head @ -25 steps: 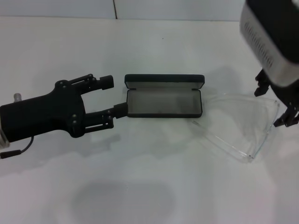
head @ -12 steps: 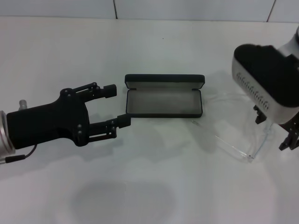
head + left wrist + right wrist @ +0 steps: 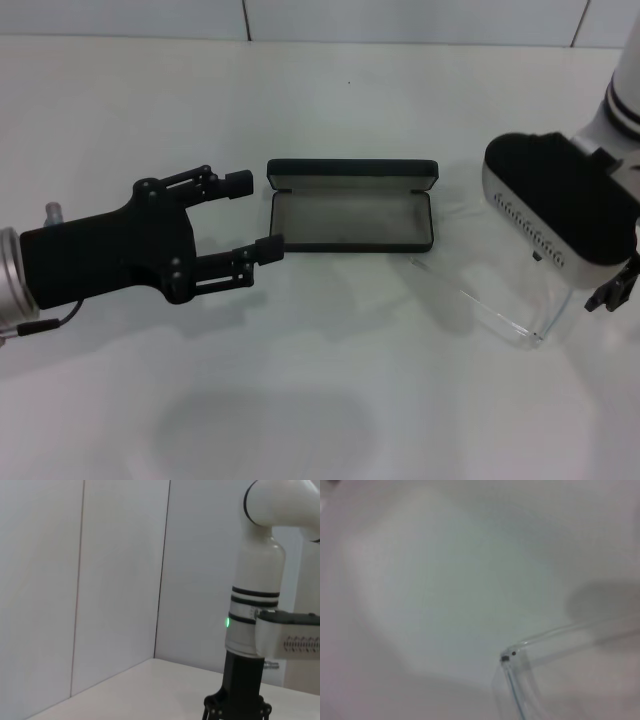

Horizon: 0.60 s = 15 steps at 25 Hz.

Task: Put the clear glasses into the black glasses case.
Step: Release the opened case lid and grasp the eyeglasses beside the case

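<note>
Clear glasses (image 3: pixel 510 300) lie on the white desk (image 3: pixel 330 400) at roughly 4 o'clock from the case, arms unfolded, the wide lens edge running along the right side; the far part of the frame is hidden under the right arm's housing. In the right wrist view only one hinge corner of the glasses (image 3: pixel 512 655) shows, with a small dark screw. Black glasses case (image 3: pixel 350 205) sits open near the desk's middle, grey lining up, lid tilted back along its 12 o'clock edge; nothing inside it. Glasses and case are near each other, with a bare strip of desk between them. Left gripper (image 3: pixel 255 215) hovers at 9 o'clock from the case, jaws spread wide, one fingertip just beside the case's near-left corner, the other by the lid's left end; contact cannot be judged. Right gripper (image 3: pixel 612 290) is at the 3 o'clock edge of the head view, over the glasses' outer end, mostly covered by its own wrist; its jaws are open. Left wrist view shows only walls, part of the desk and the right arm upright.
</note>
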{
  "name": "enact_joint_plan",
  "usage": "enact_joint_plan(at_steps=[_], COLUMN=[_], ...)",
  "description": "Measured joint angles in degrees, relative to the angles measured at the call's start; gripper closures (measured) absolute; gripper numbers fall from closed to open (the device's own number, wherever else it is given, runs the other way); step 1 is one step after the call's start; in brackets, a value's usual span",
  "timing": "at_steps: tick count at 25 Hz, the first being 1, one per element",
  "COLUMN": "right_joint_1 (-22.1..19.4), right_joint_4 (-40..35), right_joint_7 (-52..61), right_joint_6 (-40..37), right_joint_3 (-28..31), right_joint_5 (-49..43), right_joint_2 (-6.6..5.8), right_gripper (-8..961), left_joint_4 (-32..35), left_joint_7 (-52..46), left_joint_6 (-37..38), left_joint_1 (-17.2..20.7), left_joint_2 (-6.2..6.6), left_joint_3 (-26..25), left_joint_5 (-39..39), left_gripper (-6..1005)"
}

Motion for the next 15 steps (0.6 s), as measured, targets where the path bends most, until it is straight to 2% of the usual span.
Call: enact_joint_plan(at_steps=[15], right_joint_1=[-0.5], right_joint_4=[3.1], right_joint_7=[-1.4], right_joint_6=[3.6], right_joint_3=[-2.6], right_joint_5=[0.8], right_joint_2=[0.10], right_gripper=[300], left_joint_4=[-0.2], left_joint_7=[0.5], left_joint_6=[-1.8], left_joint_1=[-1.6], left_joint_2=[-0.07], left_joint_3=[-0.1], left_joint_5=[-0.2], left_gripper=[271])
